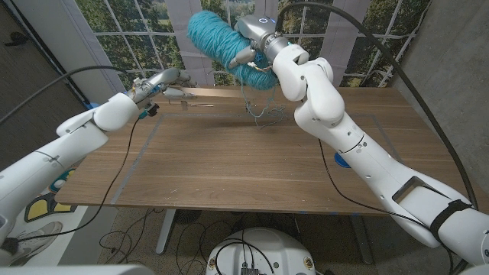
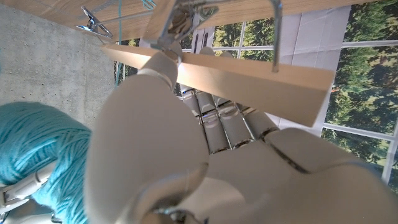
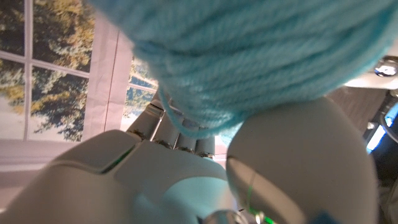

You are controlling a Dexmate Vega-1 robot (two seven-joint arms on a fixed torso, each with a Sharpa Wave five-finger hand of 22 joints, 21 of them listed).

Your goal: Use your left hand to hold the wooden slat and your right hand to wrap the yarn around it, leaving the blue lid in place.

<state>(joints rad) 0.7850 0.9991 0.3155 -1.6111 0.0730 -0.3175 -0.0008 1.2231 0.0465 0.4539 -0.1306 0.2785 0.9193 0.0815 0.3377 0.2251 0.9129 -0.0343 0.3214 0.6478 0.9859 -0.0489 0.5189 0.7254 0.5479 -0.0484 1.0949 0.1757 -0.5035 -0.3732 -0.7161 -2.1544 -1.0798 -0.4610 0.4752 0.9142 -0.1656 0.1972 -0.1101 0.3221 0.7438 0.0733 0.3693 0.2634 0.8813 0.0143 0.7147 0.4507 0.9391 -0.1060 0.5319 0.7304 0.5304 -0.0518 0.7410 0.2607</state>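
No legible writing on yarn (image 1: 218,40)

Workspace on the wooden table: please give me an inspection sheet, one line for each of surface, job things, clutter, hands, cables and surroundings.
Surface: wooden table, tape lines marked on it.
Job things: teal yarn skein raised above the far edge; slat held off the table, thin strand hanging from the yarn toward it; blue lid partly hidden behind the right arm at the table's right side.
Clutter: nothing seen.
Hands: left hand holds the slat; right hand holds the yarn.
Cables: black cables along both arms; more on the floor under the table.
Surroundings: window-and-trees backdrop behind, grey wall at right.
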